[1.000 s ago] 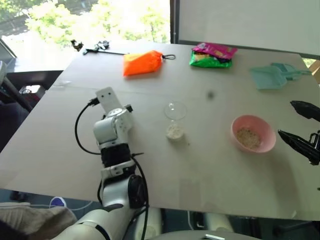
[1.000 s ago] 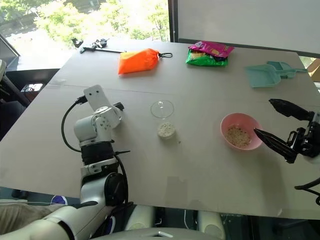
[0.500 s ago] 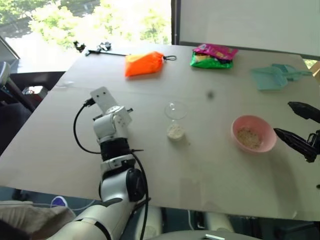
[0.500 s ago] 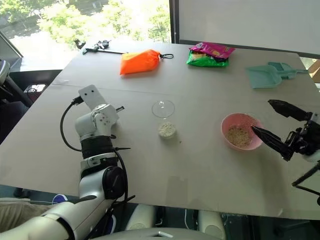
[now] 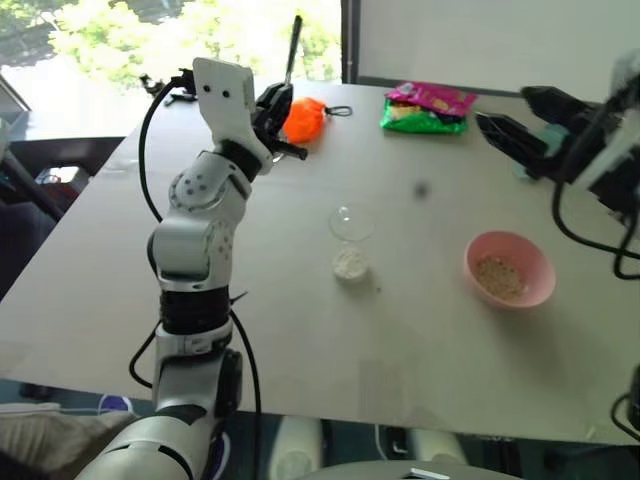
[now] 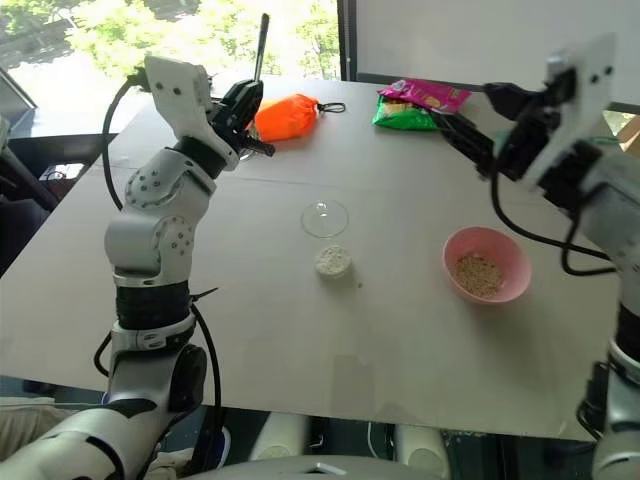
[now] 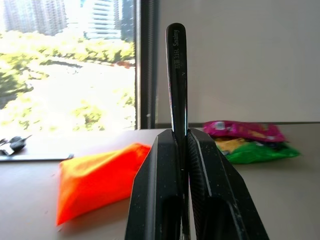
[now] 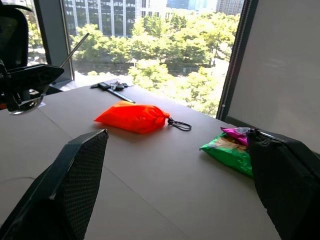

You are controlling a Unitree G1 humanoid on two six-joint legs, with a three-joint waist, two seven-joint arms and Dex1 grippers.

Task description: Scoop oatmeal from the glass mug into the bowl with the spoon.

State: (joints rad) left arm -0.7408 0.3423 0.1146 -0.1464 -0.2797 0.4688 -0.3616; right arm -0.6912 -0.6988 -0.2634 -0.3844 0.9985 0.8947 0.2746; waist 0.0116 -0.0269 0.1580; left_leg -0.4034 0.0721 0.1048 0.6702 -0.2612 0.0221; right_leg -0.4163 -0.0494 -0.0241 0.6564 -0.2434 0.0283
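The spoon handle carries small stamped lettering running lengthwise, partly legible as "316L" followed by a word like "Snainy". The print on the snack packet is unreadable.

Large pale grey table, matte top. Window at 11 o'clock, bright daylight, green trees and tall buildings outside. Dark window frame at 12 o'clock. Plain white wall at 1 o'clock.

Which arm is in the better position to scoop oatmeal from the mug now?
Left. Its claw is shut on the spoon, raised behind the mug. The right claw is open and empty.
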